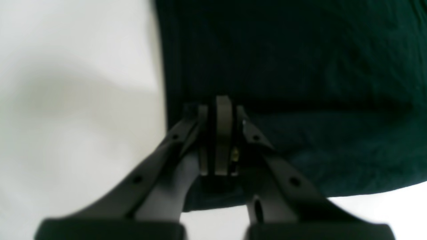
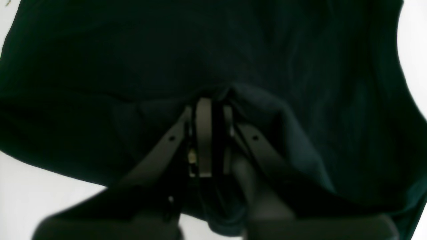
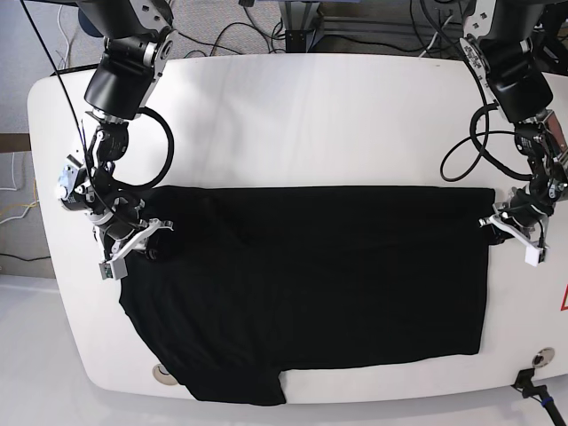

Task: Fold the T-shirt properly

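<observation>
**Inspector A:** Black fabric covers the middle and near part of the white desk (image 3: 293, 115) in the base view. The T-shirt (image 3: 311, 284) lies mostly flat, its far edge a straight fold line running side to side. A sleeve (image 3: 226, 386) reaches the near desk rim at lower left.

**Inspector B:** At the left of that view?

**Inspector A:** The right claw (image 3: 146, 241) sits at the shirt's left end, at the fold line. The base view does not resolve its jaws. The right wrist view does: the right claw (image 2: 210, 100) is pressed together on a raised ridge of the T-shirt (image 2: 300, 66), cloth gathered at the tips and draped around both fingers.

**Inspector B:** And the right of the base view?

**Inspector A:** The left claw (image 3: 499, 219) meets the shirt's far right corner. From the wrist, the left claw (image 1: 222, 103) is likewise pinching the T-shirt (image 1: 300, 66) close to the cloth's side edge, with bare desk (image 1: 76, 83) just beside it. Only the wrist views show the pinches; only the base view shows the shirt's whole outline and both arms, well apart at opposite ends.
</observation>
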Controlling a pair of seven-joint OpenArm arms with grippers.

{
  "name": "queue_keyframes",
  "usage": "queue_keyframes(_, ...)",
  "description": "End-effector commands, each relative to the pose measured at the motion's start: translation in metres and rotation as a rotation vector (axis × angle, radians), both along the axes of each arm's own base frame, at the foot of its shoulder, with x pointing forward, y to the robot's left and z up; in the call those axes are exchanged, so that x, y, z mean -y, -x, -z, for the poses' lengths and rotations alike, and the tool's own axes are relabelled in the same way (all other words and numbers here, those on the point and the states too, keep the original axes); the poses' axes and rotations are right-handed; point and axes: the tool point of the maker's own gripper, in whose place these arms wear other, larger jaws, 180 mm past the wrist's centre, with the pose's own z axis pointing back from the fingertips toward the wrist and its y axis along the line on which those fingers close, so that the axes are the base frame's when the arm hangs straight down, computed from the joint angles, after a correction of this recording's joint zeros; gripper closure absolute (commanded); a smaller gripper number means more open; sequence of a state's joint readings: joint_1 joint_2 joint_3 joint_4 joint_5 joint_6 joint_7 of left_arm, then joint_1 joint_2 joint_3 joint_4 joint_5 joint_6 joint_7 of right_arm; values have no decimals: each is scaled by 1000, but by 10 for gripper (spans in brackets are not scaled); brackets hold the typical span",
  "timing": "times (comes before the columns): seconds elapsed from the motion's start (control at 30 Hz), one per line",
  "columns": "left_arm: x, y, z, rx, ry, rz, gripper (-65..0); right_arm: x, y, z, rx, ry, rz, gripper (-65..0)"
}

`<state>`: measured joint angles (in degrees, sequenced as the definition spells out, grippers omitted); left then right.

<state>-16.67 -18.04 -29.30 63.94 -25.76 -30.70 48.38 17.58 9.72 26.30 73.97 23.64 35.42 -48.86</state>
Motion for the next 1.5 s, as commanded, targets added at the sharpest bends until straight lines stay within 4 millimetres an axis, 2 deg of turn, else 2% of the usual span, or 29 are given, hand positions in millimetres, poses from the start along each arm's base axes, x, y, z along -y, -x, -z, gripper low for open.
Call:
queue_keyframes(0.0, -20, -1, -15, 39, -30, -27, -14, 7, -13, -18, 71, -14, 18, 0)
queue_keyframes(0.17, -29, 14, -5, 2, -49, -33, -14, 14, -12, -5, 43, -3, 33, 0)
queue_keyframes(0.43, -31, 16, -4, -4, -59, -30, -19, 20, -21, -9, 61, 73, 41, 0)
queue_keyframes(0.47, -32, 16, -4, -9, -69, -30, -44, 23, -23, -10, 68, 100, 45, 0)
queue_keyframes(0.5, -35, 16, -3, -20, -90, -30, -87, 27, -24, -8, 64, 134, 49, -29)
queue_keyframes(0.63, -55, 3, -16, -28, -264, -30, -358, 40, -31, -19, 82, 261, 47, -483)
queue_keyframes(0.67, -58, 0, -20, -22, -309, -19, -407, 44, -32, -29, 105, 295, 51, -575)
queue_keyframes(0.7, -55, -6, -28, -3, -361, 24, -439, 48, -33, -39, 126, 332, 56, -639)
queue_keyframes(0.83, -54, -14, -63, 66, -532, 103, -445, 61, -22, -63, 174, 483, 68, -650)
queue_keyframes(0.93, -48, 6, -64, 62, -609, 149, -445, 74, -1, -63, 154, 597, 76, -650)
queue_keyframes(1.03, -41, 24, -64, 65, -659, 180, -445, 88, 19, -44, 92, 644, 65, -650)
queue_keyframes(1.2, -27, 46, -39, 22, -637, 210, -445, 107, 38, -4, -17, 631, 51, -636)
queue_keyframes(1.33, -22, 53, -33, 12, -630, 217, -445, 109, 40, 22, -40, 574, 44, -581)
queue_keyframes(1.43, -22, 53, -32, 10, -629, 219, -445, 104, 30, 35, -30, 463, 61, -577)
queue_keyframes(1.47, -22, 53, -32, 9, -629, 219, -445, 112, 31, 38, -36, 446, 72, -577)
